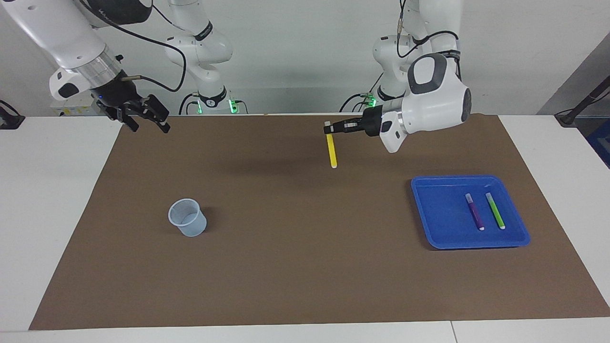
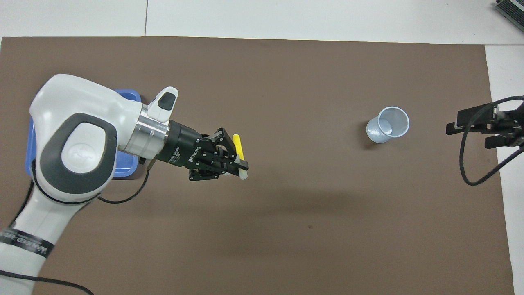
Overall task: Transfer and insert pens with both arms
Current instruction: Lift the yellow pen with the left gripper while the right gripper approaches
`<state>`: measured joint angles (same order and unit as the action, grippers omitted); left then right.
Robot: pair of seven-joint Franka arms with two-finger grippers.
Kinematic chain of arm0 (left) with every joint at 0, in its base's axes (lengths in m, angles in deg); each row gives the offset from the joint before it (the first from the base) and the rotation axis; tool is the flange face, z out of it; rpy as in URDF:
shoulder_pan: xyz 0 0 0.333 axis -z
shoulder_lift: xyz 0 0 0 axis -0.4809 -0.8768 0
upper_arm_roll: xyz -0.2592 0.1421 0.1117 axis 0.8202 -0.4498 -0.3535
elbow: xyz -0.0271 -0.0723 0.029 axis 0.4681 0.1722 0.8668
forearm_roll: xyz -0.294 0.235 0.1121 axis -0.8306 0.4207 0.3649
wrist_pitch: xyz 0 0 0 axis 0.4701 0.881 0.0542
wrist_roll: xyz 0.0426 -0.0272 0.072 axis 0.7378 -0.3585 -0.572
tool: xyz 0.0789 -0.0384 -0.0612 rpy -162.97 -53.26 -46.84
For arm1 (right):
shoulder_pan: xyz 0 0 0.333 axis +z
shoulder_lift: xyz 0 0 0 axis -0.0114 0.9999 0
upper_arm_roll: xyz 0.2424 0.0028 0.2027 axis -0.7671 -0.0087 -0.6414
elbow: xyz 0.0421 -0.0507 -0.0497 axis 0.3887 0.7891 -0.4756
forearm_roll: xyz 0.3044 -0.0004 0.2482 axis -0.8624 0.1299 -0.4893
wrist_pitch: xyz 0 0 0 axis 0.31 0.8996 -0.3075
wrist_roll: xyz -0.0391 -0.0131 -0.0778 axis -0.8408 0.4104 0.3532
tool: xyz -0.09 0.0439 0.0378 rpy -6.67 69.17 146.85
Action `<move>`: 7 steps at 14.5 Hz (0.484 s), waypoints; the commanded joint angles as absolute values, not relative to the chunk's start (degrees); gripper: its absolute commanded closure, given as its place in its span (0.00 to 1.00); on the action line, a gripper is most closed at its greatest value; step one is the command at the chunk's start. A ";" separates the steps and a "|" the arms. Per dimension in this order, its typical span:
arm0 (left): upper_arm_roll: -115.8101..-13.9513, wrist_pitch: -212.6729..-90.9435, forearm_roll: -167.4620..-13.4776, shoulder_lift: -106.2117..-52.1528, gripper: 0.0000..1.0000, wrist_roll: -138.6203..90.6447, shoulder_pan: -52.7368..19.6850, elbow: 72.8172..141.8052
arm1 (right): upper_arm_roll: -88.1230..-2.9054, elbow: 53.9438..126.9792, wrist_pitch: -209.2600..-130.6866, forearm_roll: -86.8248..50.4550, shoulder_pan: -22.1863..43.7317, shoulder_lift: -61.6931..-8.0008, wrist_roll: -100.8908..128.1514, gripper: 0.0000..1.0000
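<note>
My left gripper (image 1: 329, 127) (image 2: 241, 166) is shut on the upper end of the yellow pen (image 1: 331, 151) (image 2: 238, 147). The pen hangs almost upright in the air over the brown mat, between the tray and the table's middle. The purple pen (image 1: 474, 211) and the green pen (image 1: 495, 210) lie side by side in the blue tray (image 1: 441, 216) at the left arm's end; the arm hides them in the overhead view. My right gripper (image 1: 148, 116) (image 2: 470, 130) hangs open and empty over the mat's edge at the right arm's end.
A pale translucent cup (image 1: 188, 217) (image 2: 388, 124) stands upright on the brown mat (image 1: 295, 267) toward the right arm's end. In the overhead view only parts of the blue tray's left and right sides show past the left arm. A black cable (image 2: 475, 180) loops from the right gripper.
</note>
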<state>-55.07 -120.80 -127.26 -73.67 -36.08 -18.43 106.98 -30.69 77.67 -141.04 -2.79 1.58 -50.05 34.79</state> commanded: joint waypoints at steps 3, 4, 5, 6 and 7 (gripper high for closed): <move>-55.78 -138.04 -139.49 -67.89 1.00 -36.93 -9.42 116.15 | -31.46 78.03 -143.16 -9.83 6.88 -44.85 43.32 0.00; -55.78 -139.71 -141.86 -67.63 1.00 -36.93 -8.01 116.59 | -31.55 78.11 -143.86 -11.22 7.78 -43.70 44.29 0.00; -55.78 -141.72 -143.10 -67.45 1.00 -36.93 -5.91 116.59 | -31.55 78.20 -143.78 -13.85 8.13 -42.55 44.48 0.00; -55.69 -145.23 -143.81 -67.36 1.00 -36.93 -3.28 116.59 | -31.55 78.29 -143.87 -15.79 8.48 -41.67 44.48 0.00; -55.69 -150.39 -145.99 -67.54 1.00 -36.93 0.05 116.68 | -31.55 78.20 -144.04 -16.85 9.01 -40.88 44.48 0.00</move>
